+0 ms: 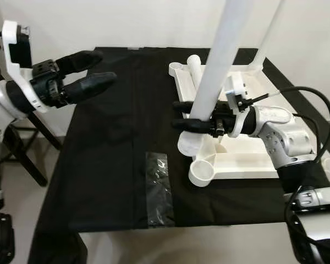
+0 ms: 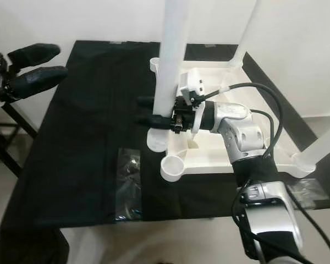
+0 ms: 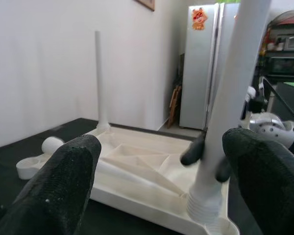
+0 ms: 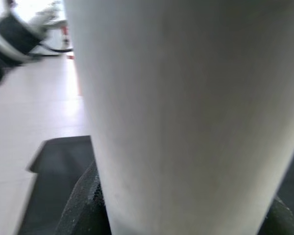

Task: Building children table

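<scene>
Centrally, on a black cloth [image 1: 110, 165] over a table: an upturned white tabletop [image 1: 247, 162], underside up, lying toward the robot's right half of the cloth. Held upright at its near-left region, a thick white leg [image 1: 217, 60], its threaded end free. Rising from the far right corner, a second, thinner-looking leg [image 1: 267, 36]. At the near-left corner, an empty round socket [image 1: 201, 174]; at the far-left corner, another short socket [image 1: 193, 61]. In the right eye view, a further white leg [image 2: 324, 146] at the near-right edge.

Right gripper [image 1: 186, 114] clamped across the thick leg low down, just above its free lower end, one black finger on each side of the tube, tips poking out past it toward the robot's left. Confirmed by the right wrist view: leg [image 4: 186, 112] pressed between the dark pads [image 4: 85, 205].

Left gripper [image 1: 91, 74] held in the air above the cloth's far-left part, well apart from the tabletop, fingers spread wide and grasping nothing. Seen along those fingers [image 3: 59, 191] in the left wrist view: the tabletop [image 3: 137, 166], the thick leg [image 3: 230, 98] with the right gripper's fingertips around it, and a fridge [image 3: 206, 63] behind.

Flat on the cloth near the front edge, left of the tabletop: a clear plastic bag [image 1: 159, 190] with small dark bits inside, too small to identify.
</scene>
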Robot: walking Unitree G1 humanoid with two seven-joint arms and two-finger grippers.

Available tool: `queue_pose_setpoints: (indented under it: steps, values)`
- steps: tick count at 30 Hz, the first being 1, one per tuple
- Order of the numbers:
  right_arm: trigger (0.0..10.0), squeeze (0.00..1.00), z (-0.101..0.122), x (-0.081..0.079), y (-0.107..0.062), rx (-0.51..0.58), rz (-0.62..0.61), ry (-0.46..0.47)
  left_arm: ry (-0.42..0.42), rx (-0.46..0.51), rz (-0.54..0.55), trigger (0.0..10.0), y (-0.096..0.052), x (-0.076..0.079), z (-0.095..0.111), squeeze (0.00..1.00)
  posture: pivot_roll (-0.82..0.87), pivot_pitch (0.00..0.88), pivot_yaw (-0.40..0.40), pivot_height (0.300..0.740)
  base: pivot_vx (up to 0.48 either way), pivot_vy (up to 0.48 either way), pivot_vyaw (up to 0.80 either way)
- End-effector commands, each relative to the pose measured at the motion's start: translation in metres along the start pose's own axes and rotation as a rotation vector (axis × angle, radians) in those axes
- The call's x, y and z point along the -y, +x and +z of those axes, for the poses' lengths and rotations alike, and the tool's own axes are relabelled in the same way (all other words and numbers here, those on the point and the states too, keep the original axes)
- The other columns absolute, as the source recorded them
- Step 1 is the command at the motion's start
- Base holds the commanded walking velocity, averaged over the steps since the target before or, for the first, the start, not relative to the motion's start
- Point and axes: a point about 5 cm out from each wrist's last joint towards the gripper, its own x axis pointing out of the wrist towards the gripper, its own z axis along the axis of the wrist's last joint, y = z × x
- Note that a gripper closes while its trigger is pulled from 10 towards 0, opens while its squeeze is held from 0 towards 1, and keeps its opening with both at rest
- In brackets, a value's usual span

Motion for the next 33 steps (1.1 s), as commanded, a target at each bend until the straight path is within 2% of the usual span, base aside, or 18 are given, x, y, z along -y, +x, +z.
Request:
queue_pose_setpoints:
  steps: [1,3,4,7,9,10,11,13,14,17,21,24,27,30,33]
  values:
    - [1.5,0.0,0.004,0.006,-0.008,-0.005,-0.045,-0.025,-0.008,0.003,0.032,10.0,-0.003,0.005,-0.003,1.0,0.05,0.254,-0.1,0.74,0.0,0.0,0.0]
    - [1.5,0.0,0.004,0.006,-0.008,-0.005,-0.045,-0.025,-0.008,0.003,0.032,10.0,-0.003,0.005,-0.003,1.0,0.05,0.254,-0.1,0.74,0.0,0.0,0.0]
    - [10.0,0.0,0.008,0.002,-0.008,0.0,0.033,-0.011,-0.022,-0.054,0.03,10.0,0.0,0.022,-0.025,0.0,0.05,0.295,-0.093,0.74,0.0,0.0,0.0]
    - [10.0,0.0,0.015,-0.005,-0.01,0.025,0.163,0.028,-0.041,-0.14,0.011,10.0,0.005,0.048,-0.056,0.0,0.05,0.32,-0.085,0.74,0.0,0.0,0.0]
    - [10.0,0.0,0.015,-0.005,-0.01,0.025,0.163,0.028,-0.041,-0.14,0.011,10.0,0.005,0.048,-0.056,0.0,0.05,0.32,-0.085,0.74,0.0,0.0,0.0]
    - [10.0,0.0,0.016,-0.012,-0.017,0.02,0.274,0.07,-0.041,-0.164,0.018,10.0,0.012,0.065,-0.073,0.0,0.05,0.351,-0.073,0.74,0.0,0.0,0.0]
    - [10.0,0.0,0.016,-0.012,-0.017,0.02,0.274,0.07,-0.041,-0.164,0.018,10.0,0.012,0.065,-0.073,0.0,0.05,0.351,-0.073,0.74,0.0,0.0,0.0]
    - [10.0,0.0,0.012,-0.013,-0.023,-0.026,0.317,0.076,-0.058,-0.182,0.032,10.0,0.016,0.083,-0.085,0.0,0.05,0.398,-0.063,0.74,0.0,0.0,0.0]
    - [10.0,0.0,0.009,-0.012,-0.026,-0.088,0.33,0.064,-0.07,-0.205,0.052,10.0,0.018,0.097,-0.093,0.0,0.05,0.421,-0.06,0.74,0.0,0.0,0.0]
    - [10.0,0.0,0.013,-0.012,-0.025,-0.108,0.351,0.057,-0.064,-0.224,0.079,10.0,0.018,0.105,-0.099,0.0,0.05,0.438,-0.053,0.74,0.0,0.0,0.0]
    - [10.0,0.0,0.015,-0.012,-0.024,-0.112,0.358,0.051,-0.065,-0.227,0.093,10.0,0.018,0.107,-0.101,0.0,0.05,0.438,-0.053,0.74,0.0,0.0,0.0]
    - [10.0,0.0,0.032,-0.012,-0.01,-0.13,0.427,-0.005,-0.035,-0.2,0.14,10.0,0.026,0.122,-0.096,0.0,0.06,0.465,-0.038,0.74,0.0,0.0,0.0]
    - [10.0,0.0,0.036,-0.014,-0.005,-0.128,0.455,-0.019,-0.014,-0.198,0.158,10.0,0.029,0.124,-0.094,0.0,0.06,0.461,-0.044,0.74,0.0,0.0,0.0]
    - [10.0,0.0,0.041,-0.019,0.006,-0.12,0.514,-0.045,0.026,-0.208,0.22,10.0,0.032,0.122,-0.091,0.0,0.07,0.462,-0.047,0.74,0.0,0.0,0.0]
    - [10.0,0.0,0.035,-0.021,0.012,-0.116,0.535,-0.072,0.031,-0.201,0.264,10.0,0.03,0.122,-0.087,0.0,0.07,0.46,-0.047,0.74,0.0,0.0,0.0]
